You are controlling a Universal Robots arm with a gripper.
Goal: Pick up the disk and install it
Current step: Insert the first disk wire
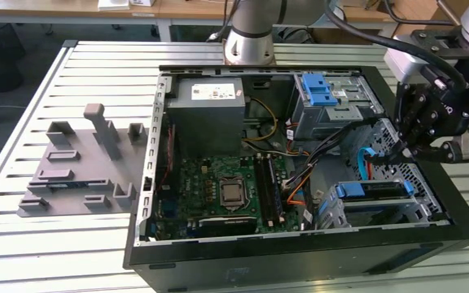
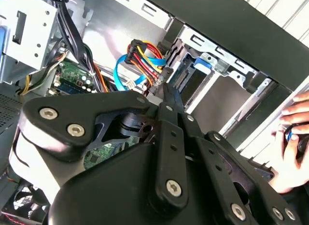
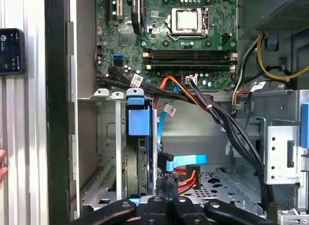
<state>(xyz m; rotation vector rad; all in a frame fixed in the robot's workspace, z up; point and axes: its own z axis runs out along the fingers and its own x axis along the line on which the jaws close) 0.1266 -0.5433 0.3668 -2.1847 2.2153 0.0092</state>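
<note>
Exterior view: at right, the black gripper, fingers pressed together, hangs beside bundled black cables. Below it, the blue-bracketed silver disk sits in a silver metal cage.

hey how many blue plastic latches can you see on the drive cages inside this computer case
2. One blue latch tops the upper cage near the power supply; another sits on the lower drive cage below the gripper. Cables may hide more.

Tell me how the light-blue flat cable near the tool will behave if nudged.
Likely floppy: the light-blue flat cable hangs in a loose loop. Probably light, being a thin ribbon. It may spring back, as one end looks plugged in.
</note>
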